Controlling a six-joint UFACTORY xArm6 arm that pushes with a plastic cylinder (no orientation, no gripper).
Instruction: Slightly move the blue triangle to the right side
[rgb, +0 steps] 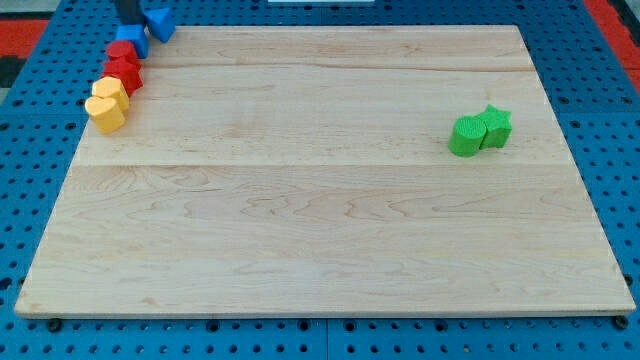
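Note:
The blue triangle (160, 22) lies at the board's top left corner, near the top edge. My dark rod comes down from the view's top just left of it; my tip (128, 23) sits beside the triangle's left side and right above a second blue block (131, 41), whose shape I cannot make out. I cannot tell whether the tip touches the triangle.
Below the blue blocks, two red blocks (123, 66) and two yellow blocks (107, 104) run in a line down the wooden board's (320, 220) left edge. Two green blocks (479, 131) sit touching each other at the right side.

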